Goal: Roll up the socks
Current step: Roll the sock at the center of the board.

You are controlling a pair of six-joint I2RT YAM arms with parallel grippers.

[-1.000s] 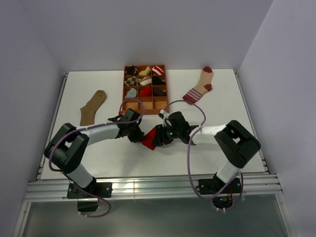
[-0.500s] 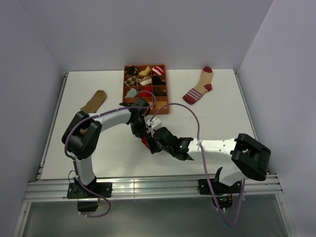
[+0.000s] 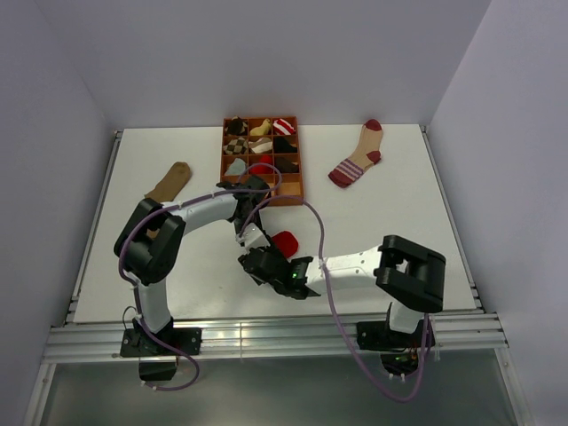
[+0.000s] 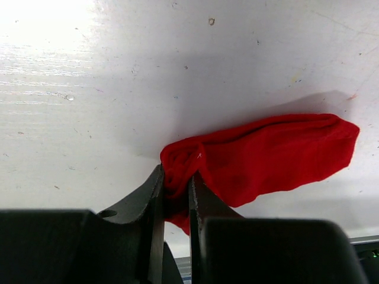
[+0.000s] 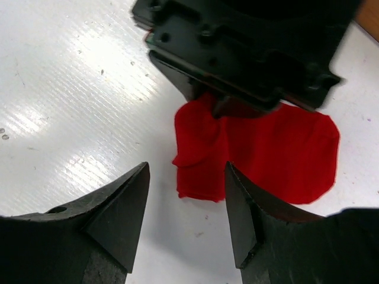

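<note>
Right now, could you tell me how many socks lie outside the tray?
3: the brown sock at far left; the striped sock at far right; the red sock at centre, pinched by the left gripper.

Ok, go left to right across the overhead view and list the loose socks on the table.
brown sock -> red sock -> striped sock

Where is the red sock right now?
In the top view the red sock lies mid-table, just on the arms' side of the compartment tray, one end pinched in the left tool, with the right tool open beside it.
</note>
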